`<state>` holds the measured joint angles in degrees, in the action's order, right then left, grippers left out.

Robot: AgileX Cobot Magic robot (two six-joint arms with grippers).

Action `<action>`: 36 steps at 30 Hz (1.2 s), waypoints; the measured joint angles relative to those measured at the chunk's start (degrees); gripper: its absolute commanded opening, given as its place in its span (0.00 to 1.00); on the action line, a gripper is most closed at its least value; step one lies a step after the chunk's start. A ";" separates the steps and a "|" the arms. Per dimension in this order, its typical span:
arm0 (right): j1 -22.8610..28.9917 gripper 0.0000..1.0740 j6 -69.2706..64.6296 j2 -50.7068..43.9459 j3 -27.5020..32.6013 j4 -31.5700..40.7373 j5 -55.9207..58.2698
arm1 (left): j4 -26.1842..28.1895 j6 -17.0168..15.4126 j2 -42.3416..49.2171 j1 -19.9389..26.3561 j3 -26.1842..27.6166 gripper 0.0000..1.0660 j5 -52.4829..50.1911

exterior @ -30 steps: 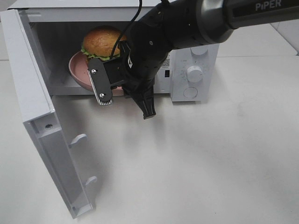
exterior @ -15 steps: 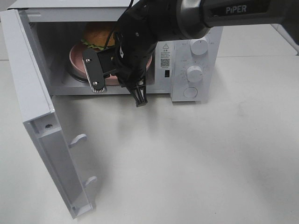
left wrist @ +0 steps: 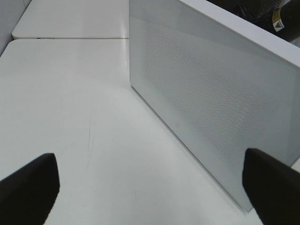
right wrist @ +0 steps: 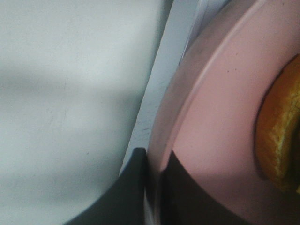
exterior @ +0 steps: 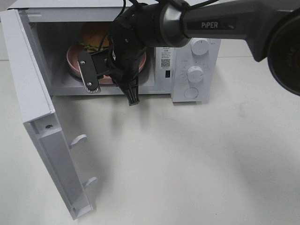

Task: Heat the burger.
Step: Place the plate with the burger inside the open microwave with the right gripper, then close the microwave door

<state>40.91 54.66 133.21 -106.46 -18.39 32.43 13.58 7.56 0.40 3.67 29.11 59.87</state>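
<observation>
**Exterior high view.** Over the last second the right arm (exterior: 154,21) has pushed further into the microwave (exterior: 197,70). The pink plate (exterior: 72,58) overhung the front sill a second ago and now sits inside the cavity. The burger (exterior: 93,37) rides on the plate, towards the rear, half shadowed and partly hidden by the wrist. The door (exterior: 28,84) stands fully swung out on the left. The right forearm passes close by the upper dial.

**Left wrist view.** The left gripper (left wrist: 150,192) has its fingers spread wide with nothing between them. It hangs over the bare table (left wrist: 61,93), well apart from the meshed outer face of the door, and takes no part in the loading.

**Right wrist view.** The right gripper (right wrist: 153,178) is pressed together on the plate's rim, one dark finger either side of the pink edge. The burger's bun shows at the far side of the plate, clear of the fingers. A pale strip beside the rim appears to be the cavity's front sill (whether the plate rests on the floor cannot be told here).

**Finding.** Insertion is judged nearly complete. Outstanding are releasing the rim, withdrawing the arm clear of the opening, closing the door and setting the heat. Pulling back before letting go risks dragging the plate out.
</observation>
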 measured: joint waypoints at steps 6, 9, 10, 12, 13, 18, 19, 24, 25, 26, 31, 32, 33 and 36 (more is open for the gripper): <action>-0.80 0.05 -0.34 1.09 -1.60 0.69 -0.06 | 0.00 0.00 0.00 0.00 0.00 0.92 0.00; -1.26 0.12 -0.40 1.15 -1.72 0.92 -0.52 | 0.00 0.00 0.00 0.00 0.00 0.92 0.00; -1.26 0.12 -0.40 1.15 -1.72 0.92 -0.52 | 0.00 0.00 0.00 0.00 0.00 0.92 0.00; -1.32 0.25 -0.40 1.15 -2.01 1.32 -1.60 | 0.00 0.00 0.00 0.00 0.00 0.92 0.00; -1.32 0.25 -0.40 1.15 -2.01 1.32 -1.60 | 0.00 0.00 0.00 0.00 0.00 0.92 0.00; -1.32 0.43 -0.46 1.15 -2.41 2.06 -3.04 | 0.00 0.00 0.00 0.00 0.00 0.92 0.00; -1.32 0.46 -0.46 1.15 -2.41 2.41 -3.04 | 0.00 0.00 0.00 0.00 0.00 0.92 0.00; -1.32 0.57 -0.46 0.17 -0.86 4.13 -3.32 | 0.00 0.00 0.00 0.00 0.00 0.92 0.00; -1.32 0.60 -0.46 -0.92 1.03 4.35 -3.50 | 0.00 0.00 0.00 0.00 0.00 0.92 0.00; -1.32 0.60 -0.46 -0.92 1.03 4.35 -3.50 | 0.00 0.00 0.00 0.00 0.00 0.92 0.00; -1.32 0.64 -0.46 -4.53 7.16 4.35 -5.90 | 0.00 0.00 0.00 0.00 0.00 0.92 0.00; -1.32 0.65 -0.46 -5.44 8.59 4.35 -6.53 | 0.00 0.00 0.00 0.00 0.00 0.92 0.00; -1.32 0.65 -0.46 -7.28 11.12 4.13 -7.28 | 0.00 0.00 0.00 0.00 0.00 0.92 0.00; -1.32 0.65 -0.46 -10.03 14.38 3.55 -7.68 | 0.00 0.00 0.00 0.00 0.00 0.92 0.00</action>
<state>39.59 54.20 123.19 -92.07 -14.84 24.75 13.58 7.56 0.40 3.67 29.11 59.87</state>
